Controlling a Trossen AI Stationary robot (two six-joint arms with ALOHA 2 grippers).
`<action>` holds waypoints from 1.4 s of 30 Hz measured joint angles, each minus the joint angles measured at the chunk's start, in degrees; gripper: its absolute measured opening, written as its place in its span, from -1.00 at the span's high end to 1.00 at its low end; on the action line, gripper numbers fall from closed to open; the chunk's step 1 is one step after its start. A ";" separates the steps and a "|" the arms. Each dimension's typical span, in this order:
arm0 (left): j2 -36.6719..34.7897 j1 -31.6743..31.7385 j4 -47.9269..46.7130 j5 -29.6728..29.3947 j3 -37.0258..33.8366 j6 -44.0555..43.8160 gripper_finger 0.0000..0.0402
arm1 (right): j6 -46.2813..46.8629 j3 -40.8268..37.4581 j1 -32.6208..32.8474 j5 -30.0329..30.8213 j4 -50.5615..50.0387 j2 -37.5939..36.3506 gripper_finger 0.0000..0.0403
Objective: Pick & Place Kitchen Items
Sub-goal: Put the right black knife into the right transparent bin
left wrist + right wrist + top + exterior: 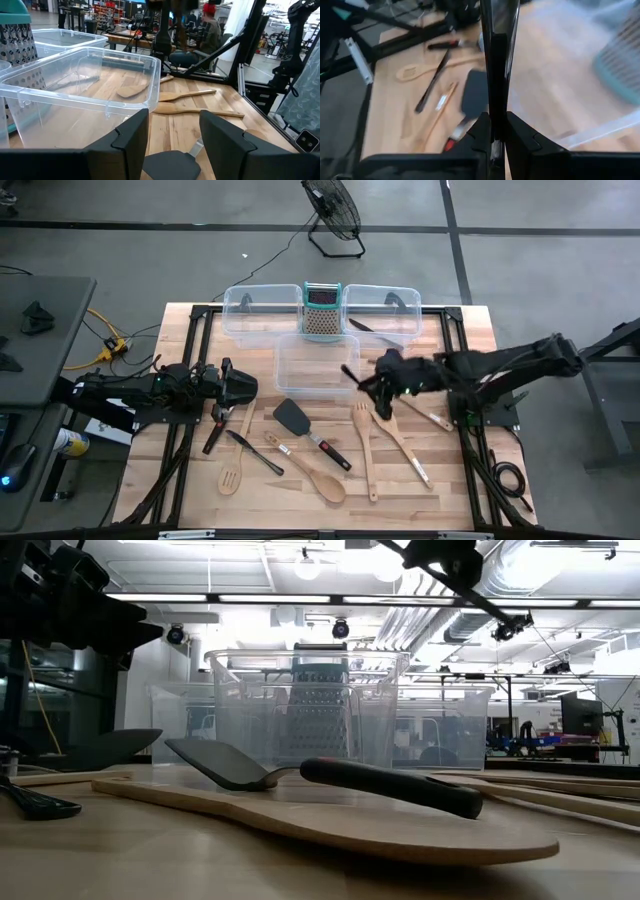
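While the right gripper (492, 132) was clenched on a thin black utensil (497, 60) beside the front clear bin (312, 370), it needed to carry it over the back right one before letting go, and the left gripper (172, 132) waited part-open

black turner (292, 416): flat on the desk, broad blade, black-and-red handle running toward the front right
wooden spoon (305, 469): lies flat, bowl toward the front
slotted wooden spoon (231, 471): flat near the front left
wooden forks and spatulas (366, 450): fanned out, right of centre
black utensil (496, 60): thin, raised off the desk, clamped in the right claw (494, 131)
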 joint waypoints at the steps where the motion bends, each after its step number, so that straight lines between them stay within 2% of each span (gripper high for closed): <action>1: -0.01 0.00 0.00 0.00 0.02 -0.02 0.13 | -1.82 0.00 -1.20 0.02 -0.02 -0.97 0.87; 11: -0.02 -0.02 0.00 0.00 0.01 0.01 0.13 | -20.99 0.00 -16.77 0.38 0.04 -6.69 0.87; 18: -0.02 0.00 0.00 0.00 0.00 0.01 0.13 | -31.50 0.03 -27.35 -0.05 1.47 -6.32 0.87; 22: -0.01 0.00 0.00 0.00 0.02 0.01 0.13 | -35.78 0.07 -32.76 0.09 2.41 -3.76 0.87; 33: -0.02 0.00 0.00 0.00 0.00 -0.01 0.13 | -37.44 0.07 -43.35 -0.66 4.03 6.37 0.87; 42: -0.02 0.00 0.00 0.00 0.00 -0.02 0.13 | -43.37 0.04 -47.88 -3.72 7.56 15.29 0.87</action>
